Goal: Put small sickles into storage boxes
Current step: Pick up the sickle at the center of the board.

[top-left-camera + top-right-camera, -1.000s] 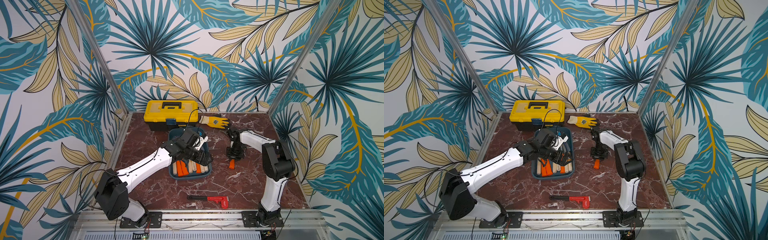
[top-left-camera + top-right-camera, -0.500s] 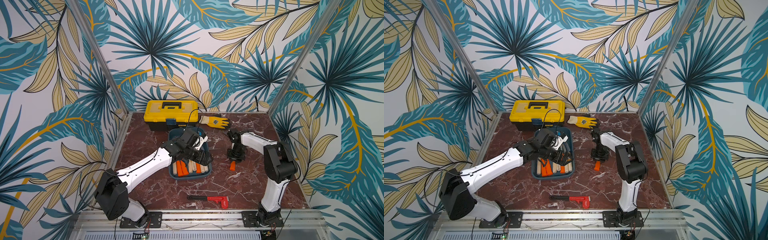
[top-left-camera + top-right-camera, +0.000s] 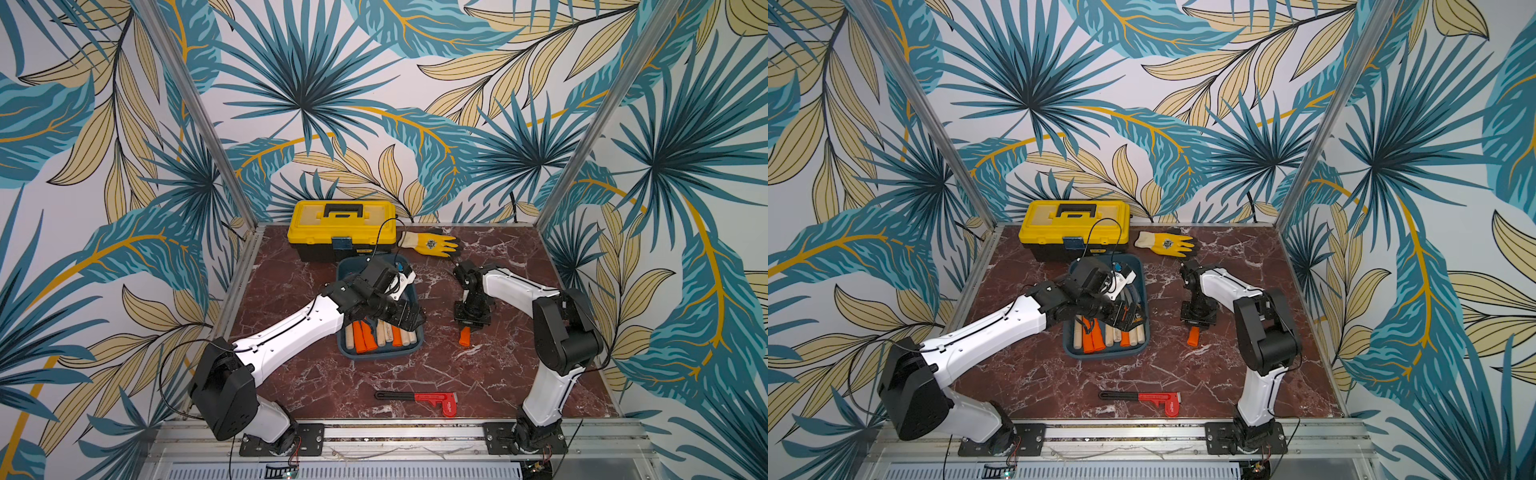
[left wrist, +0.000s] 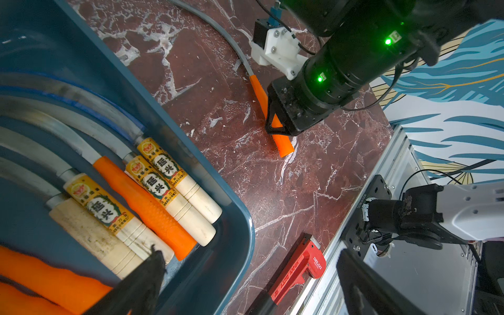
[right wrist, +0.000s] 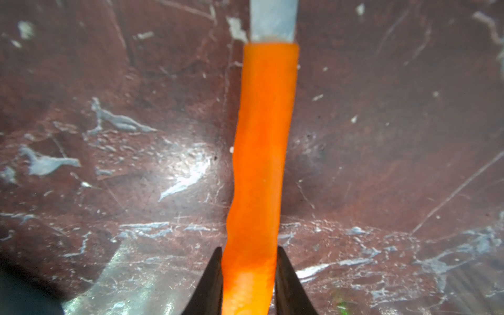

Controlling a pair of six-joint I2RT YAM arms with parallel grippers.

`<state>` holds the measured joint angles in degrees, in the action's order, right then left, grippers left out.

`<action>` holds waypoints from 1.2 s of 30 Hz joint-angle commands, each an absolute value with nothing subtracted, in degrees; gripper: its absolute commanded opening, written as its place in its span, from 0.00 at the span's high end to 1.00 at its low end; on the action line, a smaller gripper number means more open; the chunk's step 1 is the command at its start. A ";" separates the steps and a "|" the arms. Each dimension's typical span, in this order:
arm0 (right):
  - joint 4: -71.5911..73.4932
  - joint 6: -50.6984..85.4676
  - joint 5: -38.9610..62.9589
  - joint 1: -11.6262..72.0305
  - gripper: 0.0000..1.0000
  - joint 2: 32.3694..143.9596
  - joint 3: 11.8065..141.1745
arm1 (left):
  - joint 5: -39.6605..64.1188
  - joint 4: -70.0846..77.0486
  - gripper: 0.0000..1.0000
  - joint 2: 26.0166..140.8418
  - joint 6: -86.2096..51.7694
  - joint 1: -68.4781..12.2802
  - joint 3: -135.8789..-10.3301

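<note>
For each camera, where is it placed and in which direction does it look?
Top views: high at the front, looking down toward the back wall; both arms show, the left gripper over the blue tray, the right gripper shut on an orange-handled sickle.
Left wrist: above the tray, looking across it to the right gripper; both own fingertips show.
Right wrist: close over the table, looking along the sickle's handle; both own fingertips flank it.
Shared: the top and left wrist views show the red pipe wrench.
</note>
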<state>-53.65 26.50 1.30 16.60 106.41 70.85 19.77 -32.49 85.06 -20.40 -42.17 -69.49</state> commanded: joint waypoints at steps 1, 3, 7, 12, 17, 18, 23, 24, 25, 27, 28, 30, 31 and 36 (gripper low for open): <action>-52.94 28.15 1.33 16.87 0.71 107.48 70.14 | 19.99 -33.04 0.01 83.32 -20.39 -41.92 -69.35; -52.16 29.18 1.32 16.87 0.69 107.49 69.83 | 20.04 -33.06 0.01 83.24 -20.27 -41.92 -69.42; -50.05 32.36 0.99 16.83 0.63 106.67 68.23 | 20.13 -33.04 0.01 83.32 -20.05 -41.92 -69.43; -47.38 35.90 1.32 16.87 0.60 105.94 66.06 | 20.24 -32.97 0.00 83.24 -19.61 -41.99 -69.26; -45.49 39.02 1.23 16.88 0.55 106.24 64.18 | 20.24 -33.04 0.01 83.32 -19.00 -41.92 -69.09; -44.96 39.63 1.23 16.88 0.55 106.39 63.69 | 20.28 -33.05 0.00 83.36 -18.98 -41.87 -69.08; -41.86 42.32 3.29 16.87 0.64 107.49 61.27 | 20.46 -32.98 0.01 83.60 -18.94 -41.89 -69.08; -41.76 42.44 3.42 16.87 0.67 107.77 61.17 | 20.48 -33.05 0.00 83.71 -19.02 -41.91 -69.08; -41.61 42.57 3.42 16.88 0.71 108.09 61.09 | 20.54 -33.02 0.01 83.89 -19.14 -41.84 -69.17; -41.47 42.83 3.18 16.88 0.81 108.45 60.99 | 20.78 -32.98 0.01 84.10 -19.20 -41.92 -69.30; -41.48 42.95 3.08 16.88 0.88 108.54 60.91 | 20.67 -33.04 0.00 84.17 -19.21 -41.88 -69.41; -41.48 42.85 2.85 16.85 0.98 108.54 60.91 | 20.81 -33.01 0.01 84.19 -19.08 -41.87 -69.43; -41.61 42.67 2.70 16.87 1.00 108.35 60.91 | 20.83 -33.05 0.01 84.25 -19.00 -41.86 -69.52; -43.15 42.07 1.20 16.94 1.00 105.74 60.73 | 20.85 -33.04 0.01 84.28 -19.06 -41.82 -69.79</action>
